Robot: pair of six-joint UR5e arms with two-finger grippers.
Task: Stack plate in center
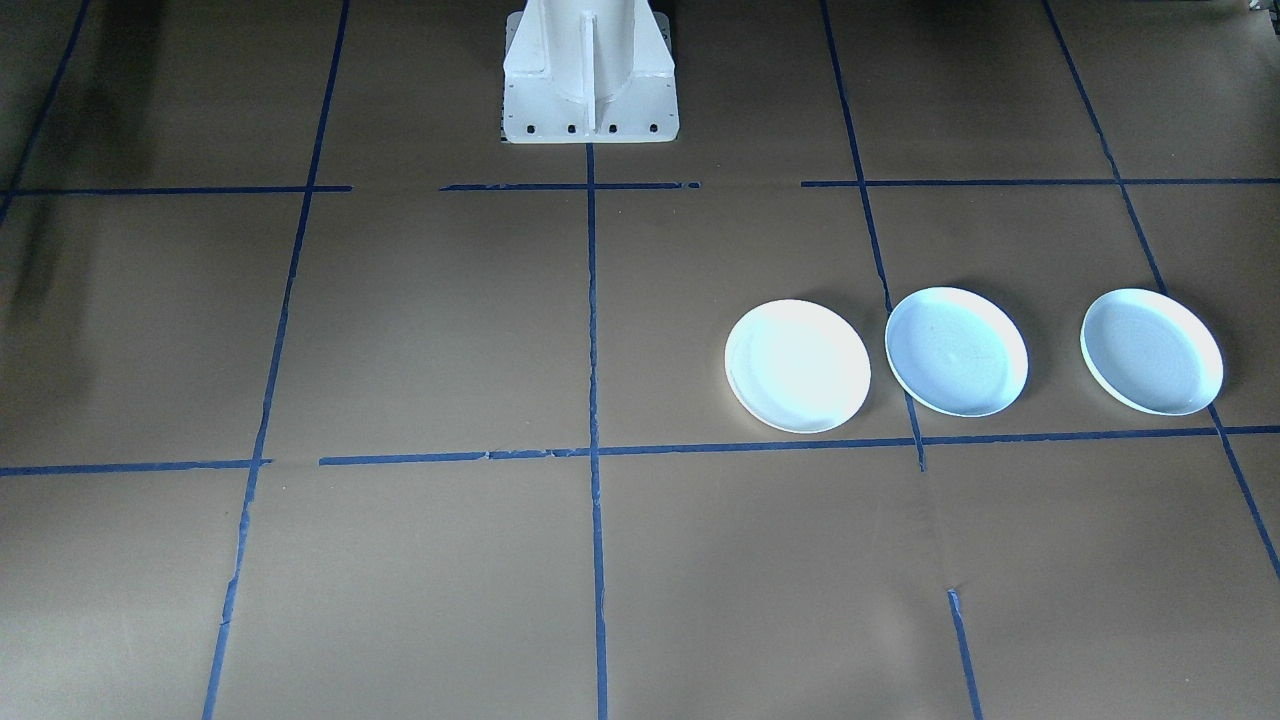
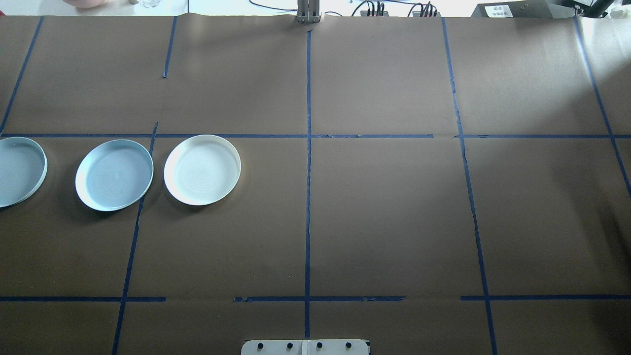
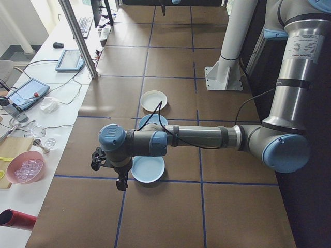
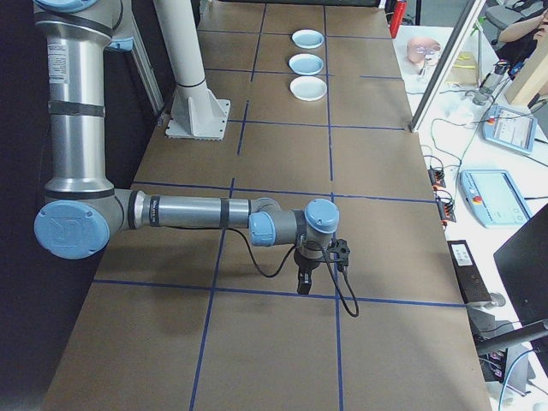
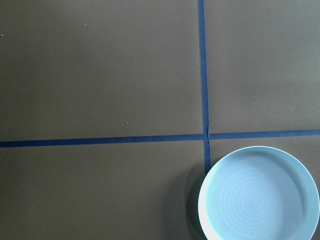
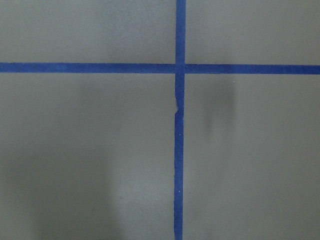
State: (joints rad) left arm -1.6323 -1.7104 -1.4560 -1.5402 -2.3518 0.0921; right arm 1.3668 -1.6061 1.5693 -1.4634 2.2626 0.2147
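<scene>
Nothing looks stacked yet: three plates lie singly in a row on the robot's left half of the table (image 2: 384, 222), each apart from its neighbour, none resting on another. From the overhead view the white plate (image 2: 202, 169) sits at about nine o'clock from the table's middle, nearest the central blue tape line (image 2: 308, 197); the middle pale blue plate (image 2: 114, 174) lies just beside it with a gap between, straddling another tape line, and the outer pale blue plate (image 2: 18, 170) is cut by the frame's edge farther out at nine o'clock. The central squares hold no plate, so by my reckoning the whole job remains: every plate has to be picked up and brought to the middle. The left gripper (image 3: 122, 182) hangs above the table by the outer plate's rim, its wrist camera looking down on that plate at five o'clock of its picture. The right gripper (image 4: 303, 281) hangs above bare paper well apart from the plates. Both show only in the side views, so I cannot tell whether either pair of jaws is apart or together; neither appears to carry anything. As for writing, there is a label band on each arm's upper tube and a white sticker on a dark box at the table's far edge, but all are too small to read.
</scene>
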